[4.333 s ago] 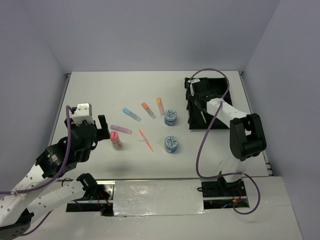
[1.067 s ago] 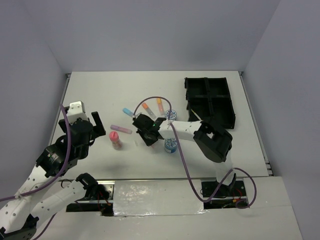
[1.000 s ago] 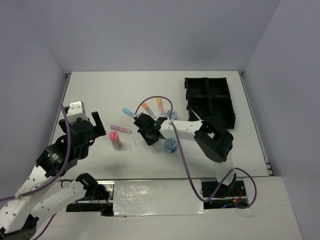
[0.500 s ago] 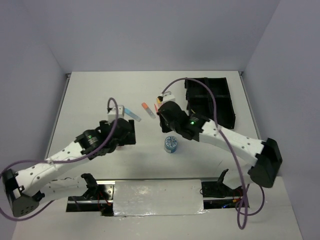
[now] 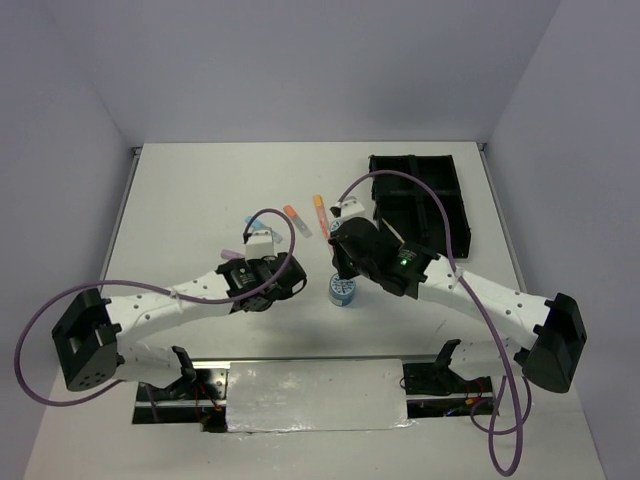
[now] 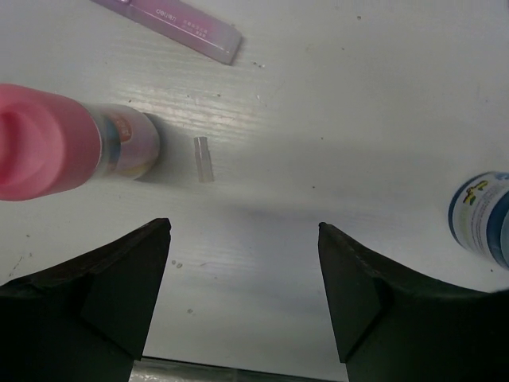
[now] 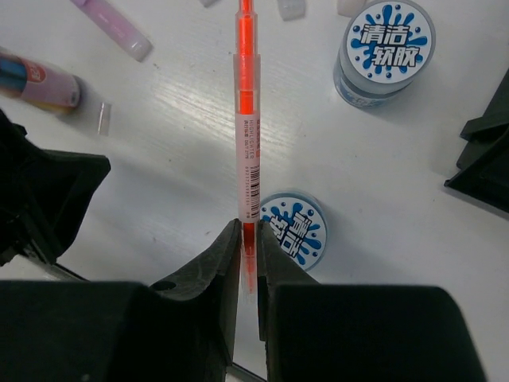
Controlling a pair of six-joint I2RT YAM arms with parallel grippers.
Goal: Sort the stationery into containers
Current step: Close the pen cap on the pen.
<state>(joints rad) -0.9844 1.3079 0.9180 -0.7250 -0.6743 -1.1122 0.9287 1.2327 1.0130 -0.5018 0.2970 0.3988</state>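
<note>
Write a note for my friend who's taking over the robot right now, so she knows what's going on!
The left fingers are open and empty, over the table between the pink bottle and the near tub.
The right fingers are shut on the orange pen, lifted off the table.
On the table: far tub, purple highlighter, orange highlighter.
Done: pen picked up.
Left: carry it to the black tray, then sort everything else. The tray is too dark to see what is inside.
</note>
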